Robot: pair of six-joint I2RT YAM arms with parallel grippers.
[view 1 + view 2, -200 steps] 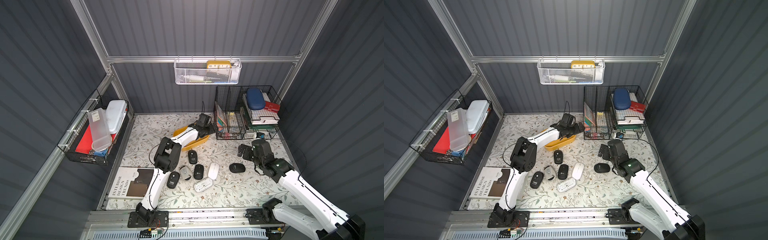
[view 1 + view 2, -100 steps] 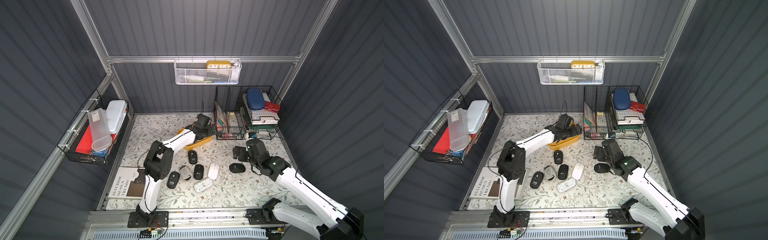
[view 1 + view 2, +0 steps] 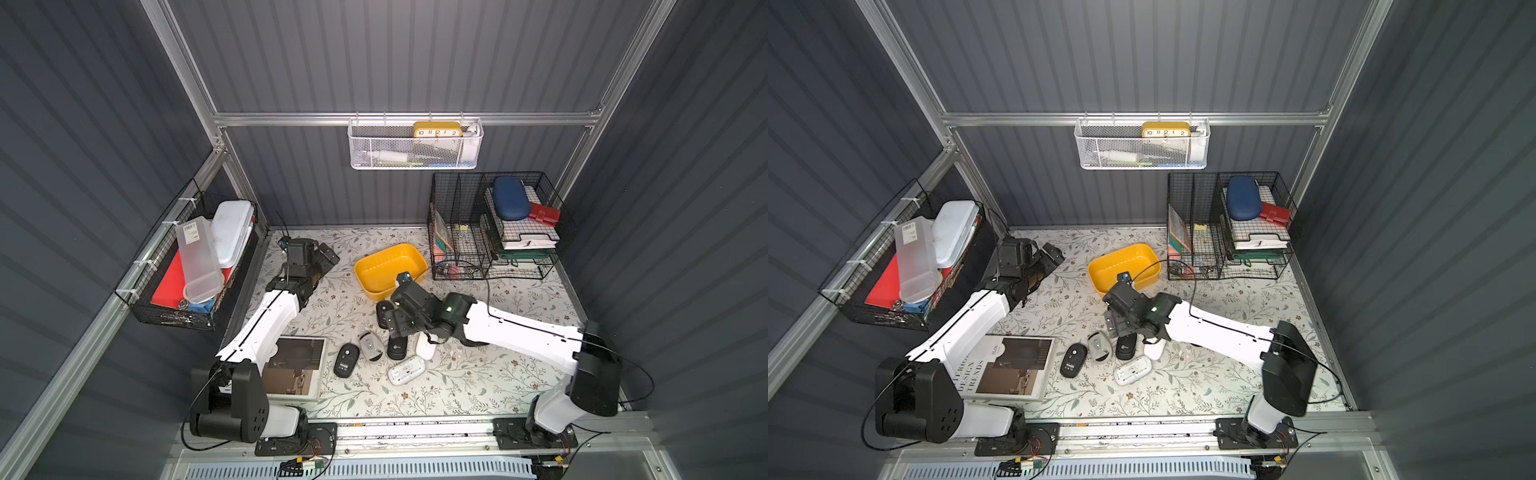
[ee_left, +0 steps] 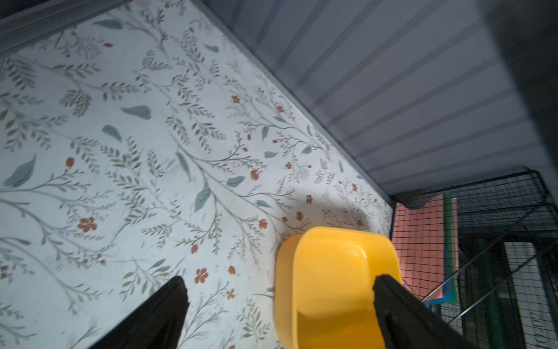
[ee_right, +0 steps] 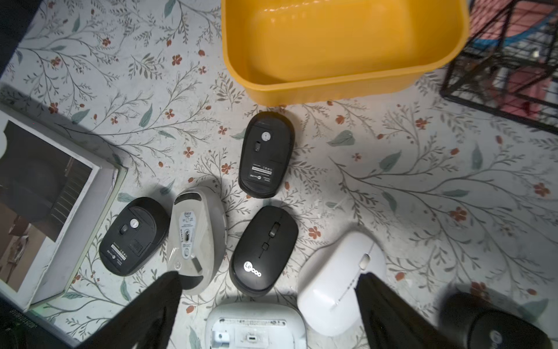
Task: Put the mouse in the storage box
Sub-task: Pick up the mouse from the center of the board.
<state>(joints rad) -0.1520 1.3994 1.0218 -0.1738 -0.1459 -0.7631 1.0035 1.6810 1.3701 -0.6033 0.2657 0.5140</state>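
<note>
The mustard-yellow storage box (image 3: 390,270) (image 3: 1123,270) stands empty on the floral mat at the back middle. In front of it lie several mice, black, grey and white. My right gripper (image 3: 387,319) (image 5: 268,281) hangs open just above them, over a black mouse (image 5: 264,250) marked Lecoo; a white mouse (image 5: 341,284) lies by one finger and a grey upturned one (image 5: 196,238) by the other. Another black upturned mouse (image 5: 265,154) lies between that cluster and the box (image 5: 341,45). My left gripper (image 3: 326,259) (image 4: 280,282) is open and empty at the back left, apart from the box (image 4: 332,272).
A book (image 3: 295,365) lies at the front left beside the mice. A black wire organiser (image 3: 494,232) stands right of the box. A white mesh basket (image 3: 415,145) hangs on the back wall and a wire basket (image 3: 195,266) on the left wall.
My left arm has drawn back from the box to the back left, and the box now sits uncovered. My right arm has swung left from the right side to above the mice.
</note>
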